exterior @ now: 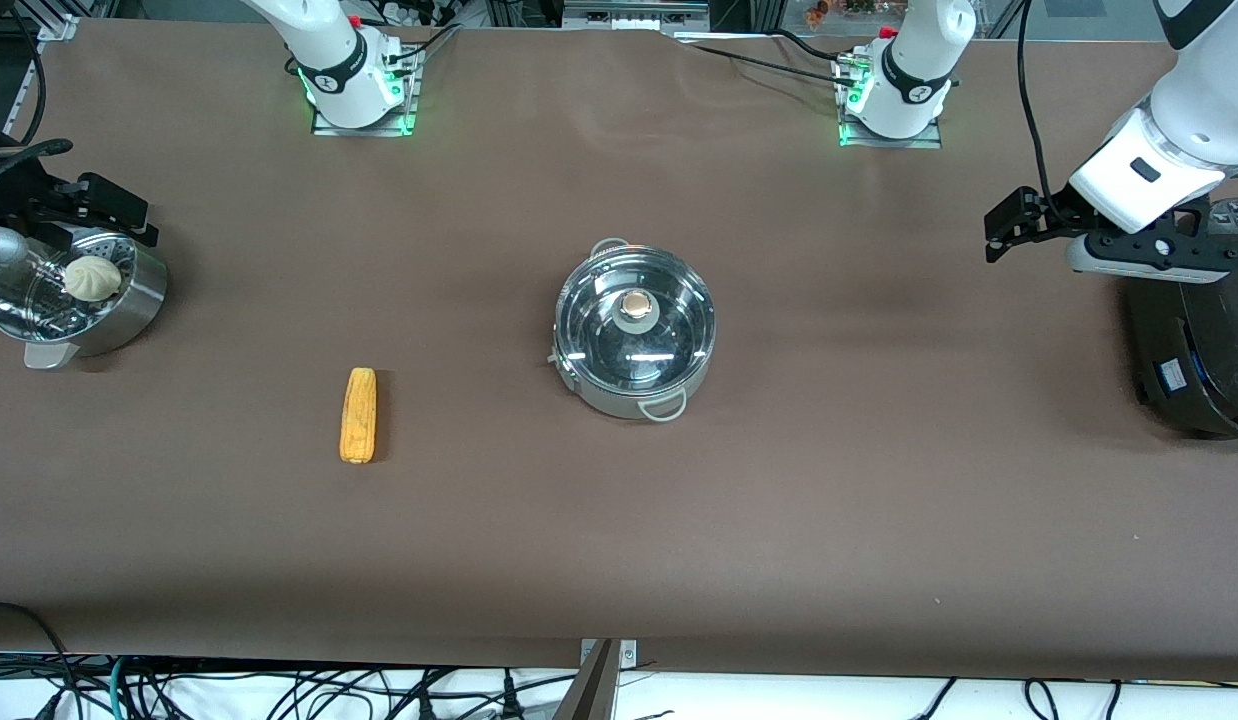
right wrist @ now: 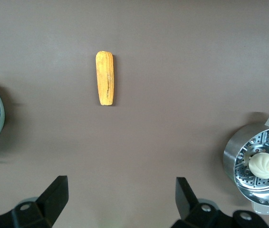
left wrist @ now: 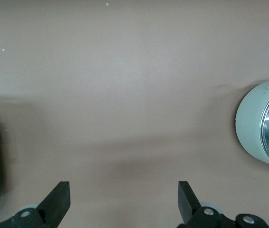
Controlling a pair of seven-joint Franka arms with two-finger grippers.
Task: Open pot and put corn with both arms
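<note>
Brown table; lidded pot mid-table.

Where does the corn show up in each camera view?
Front view: the corn lies on the table, toward the right arm's end from the pot, slightly nearer the camera.
Left wrist view: not in it.
Right wrist view: the corn on bare table.
Shared landmark: the pot.

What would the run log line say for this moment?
stage: start | pot: lid on | corn: on table, toward right arm's end | left tool: open, empty | right tool: open, empty
</note>
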